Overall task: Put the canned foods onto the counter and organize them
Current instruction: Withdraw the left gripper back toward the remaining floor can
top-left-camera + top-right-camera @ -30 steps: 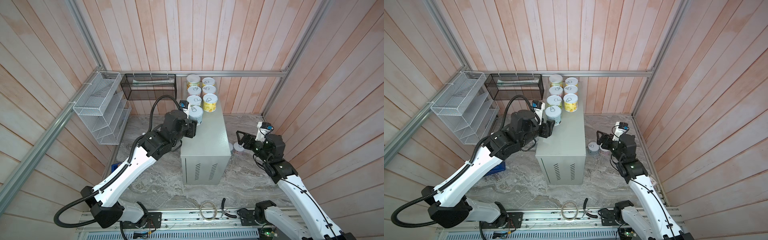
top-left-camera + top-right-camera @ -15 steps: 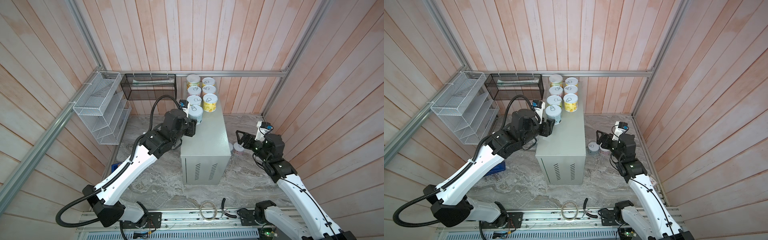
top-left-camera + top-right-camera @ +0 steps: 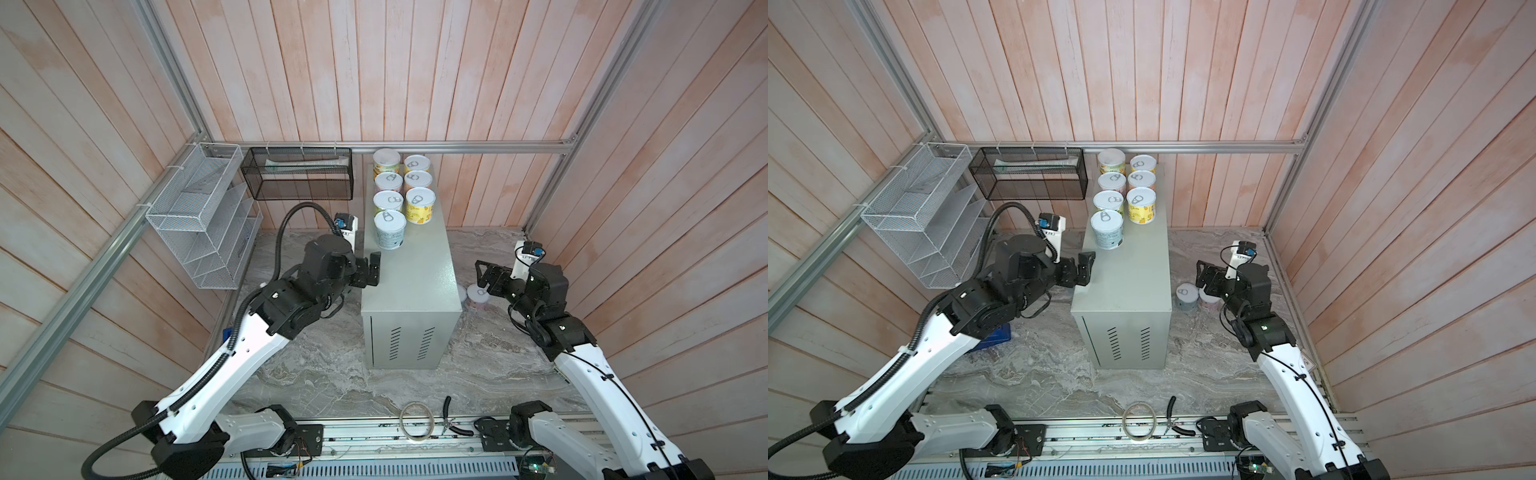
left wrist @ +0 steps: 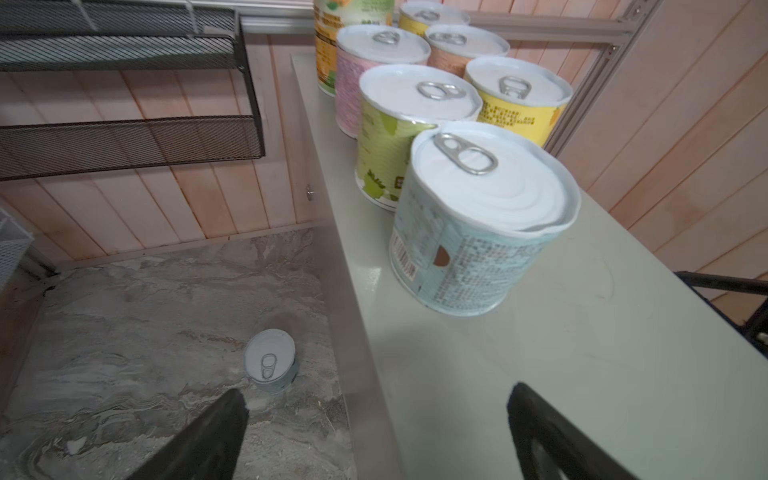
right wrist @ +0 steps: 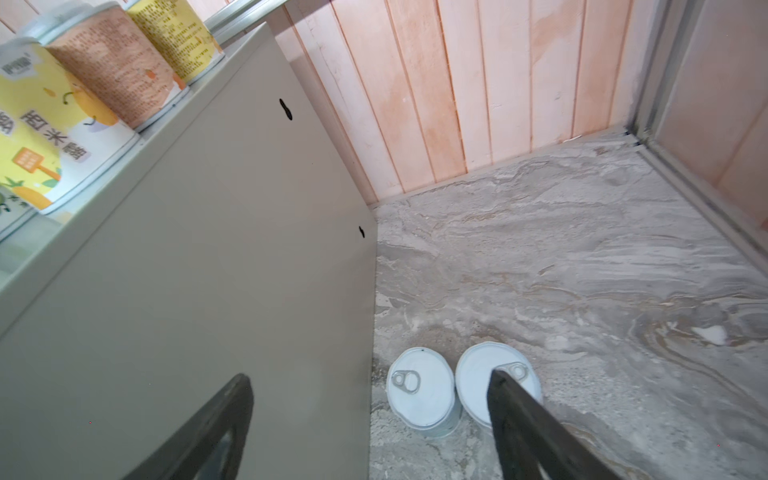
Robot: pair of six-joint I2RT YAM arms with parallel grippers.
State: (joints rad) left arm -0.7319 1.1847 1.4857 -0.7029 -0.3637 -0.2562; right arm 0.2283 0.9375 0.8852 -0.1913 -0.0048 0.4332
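Counter (image 3: 415, 274): tall grey cabinet, far end up against the wood wall, standing on the marble floor (image 3: 324, 374)
Cans on top (image 3: 420, 203): seven, upright, bunched at the counter's far end, four along its left edge and three along its right
Pale blue can (image 3: 390, 229): front one of the left four, just ahead of the green-label can (image 4: 382, 137), hard to tell if touching
Left claw (image 4: 376, 399): spread wide, nothing in it, hanging at the counter's left edge a bit short of the pale blue can
Right claw (image 5: 370, 380): spread wide and empty, hovering off the counter's right wall, over the right floor cans
Right floor cans (image 5: 419, 392): two, upright, side by side and touching, down beside the counter's right wall
Left floor can (image 4: 269, 361): one, upright, down by the counter's left wall, seen only from the left wrist
Black mesh basket (image 3: 297, 174): on the wall, just left of the counter's far end
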